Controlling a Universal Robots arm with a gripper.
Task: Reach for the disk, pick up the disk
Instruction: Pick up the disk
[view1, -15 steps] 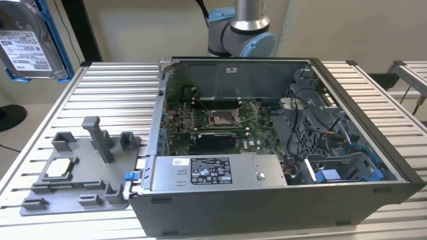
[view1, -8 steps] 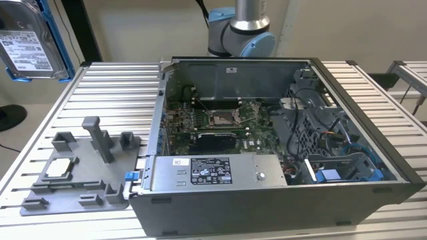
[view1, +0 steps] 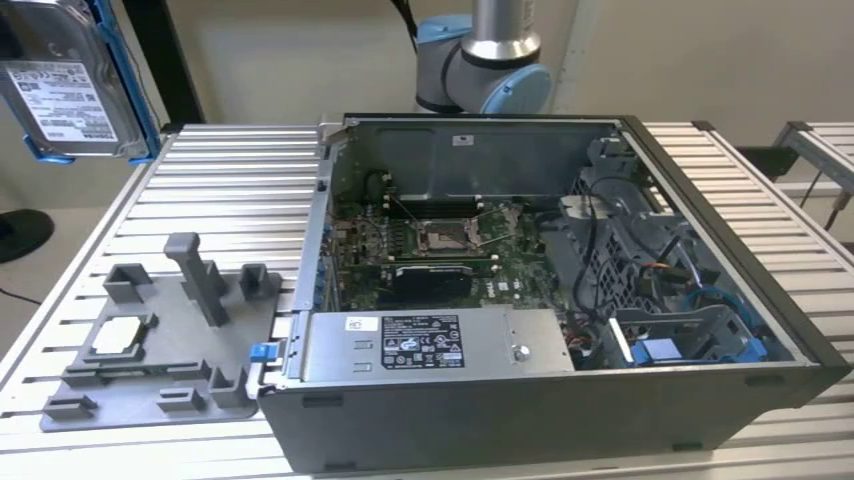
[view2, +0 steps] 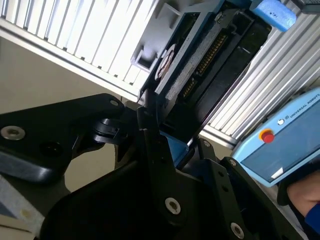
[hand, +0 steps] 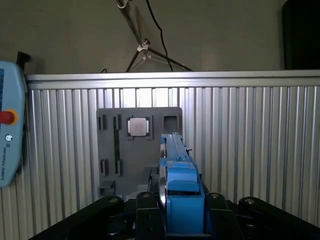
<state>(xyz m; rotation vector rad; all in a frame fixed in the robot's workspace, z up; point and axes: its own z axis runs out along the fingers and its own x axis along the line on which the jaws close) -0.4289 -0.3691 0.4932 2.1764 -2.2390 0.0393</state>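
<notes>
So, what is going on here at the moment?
The robot arm holds the disk in its gripper. In the first wrist view the blue-railed drive sits edge-on between the black fingers. In the exterior view the disk hangs in the air above the ribbed table, toward that view's left of the open computer case. A grey fixture plate with a small chip lies on the table.

This looks like a robotics lab to me: my arm (view1: 481, 70) rises beside a ribbed aluminium surface (view1: 227, 170) bearing an opened desktop computer case (view1: 534, 410) and a grey fixture tray (view1: 120, 400), with a blue teach pendant (hand: 10, 130) close by.
</notes>
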